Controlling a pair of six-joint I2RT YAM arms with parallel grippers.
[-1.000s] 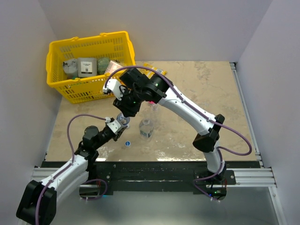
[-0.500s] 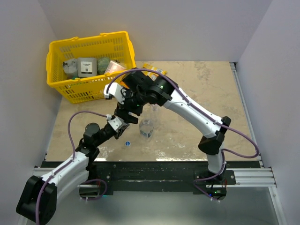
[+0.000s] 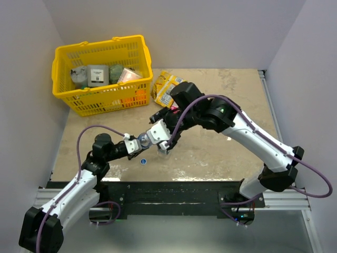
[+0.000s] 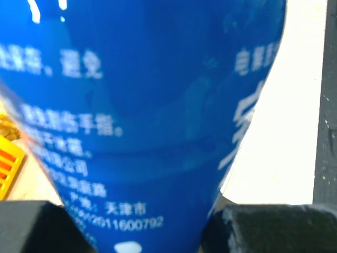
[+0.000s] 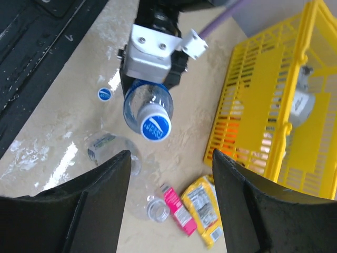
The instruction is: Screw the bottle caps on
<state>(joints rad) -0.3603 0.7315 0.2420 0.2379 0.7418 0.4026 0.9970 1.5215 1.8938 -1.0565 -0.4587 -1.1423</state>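
— Progress?
— Our left end effector (image 3: 136, 145) pinches the blue-labelled bottle (image 5: 147, 103), blue cap (image 5: 156, 128) on top; our right end effector (image 5: 171, 158) is spread, empty. A second bottle (image 5: 108, 148), a third bottle (image 5: 157, 210) and a loose cap (image 5: 104, 93) wait on the surface (image 5: 63, 121).

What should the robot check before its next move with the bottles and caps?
1. The blue-label bottle is clamped in the left fingers: ok.
2. The blue cap sits on its neck: ok.
3. That cap is fully tight: cannot tell.
4. The right fingers are open and off the cap: ok.
5. The loose cap lies free on the table: ok.
6. Every bottle is capped: not ok; the open bottle by the pink packet has none.
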